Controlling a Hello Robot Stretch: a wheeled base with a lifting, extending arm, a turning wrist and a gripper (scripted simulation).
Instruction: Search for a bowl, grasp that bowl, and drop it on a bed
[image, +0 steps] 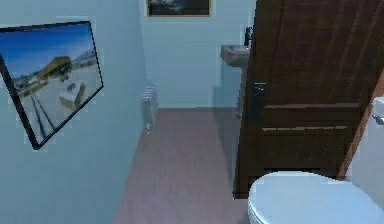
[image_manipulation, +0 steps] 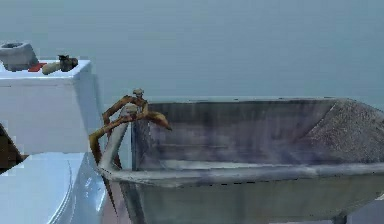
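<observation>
A grey round thing (image_manipulation: 16, 54), low and wide like a small bowl, sits on top of a white toilet tank (image_manipulation: 45, 105) at the arm side view's upper left. Beside it on the tank lie a small dark object (image_manipulation: 68, 62) and something red and thin. What these small things are cannot be told for sure.
A grey bathtub (image_manipulation: 250, 172) with a bronze faucet (image_manipulation: 130, 115) stands next to the toilet lid (image_manipulation: 35, 190). In the forward view a dark wooden door (image: 305, 90) stands ajar on the right, a sink (image: 235, 55) behind it, the toilet (image: 300, 198) below, a framed picture (image: 50, 78) on the left wall, and bare floor (image: 180, 160) ahead.
</observation>
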